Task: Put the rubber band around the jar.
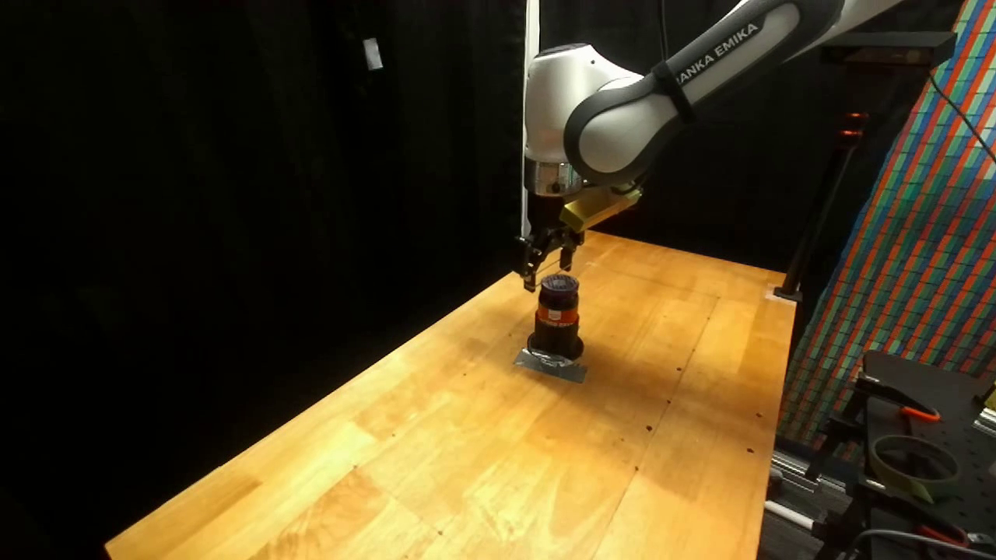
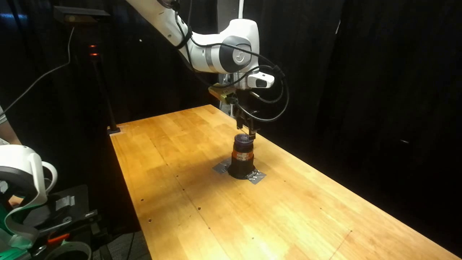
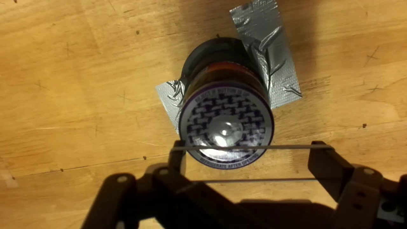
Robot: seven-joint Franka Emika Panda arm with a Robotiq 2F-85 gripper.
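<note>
The jar stands upright in a black base on the wooden table and shows in both exterior views. Its purple-and-white patterned lid fills the middle of the wrist view. My gripper is open just above the lid; it also shows in the exterior views. The tan rubber band is stretched around both fingers as two strands. In the wrist view one strand crosses over the lower part of the lid. The left finger overlaps the lid's lower-left edge; the right finger lies beyond the lid.
Grey tape fixes the black base to the wooden table. A dark post stands at the table's far corner. A black cart with a tape roll stands beside the table.
</note>
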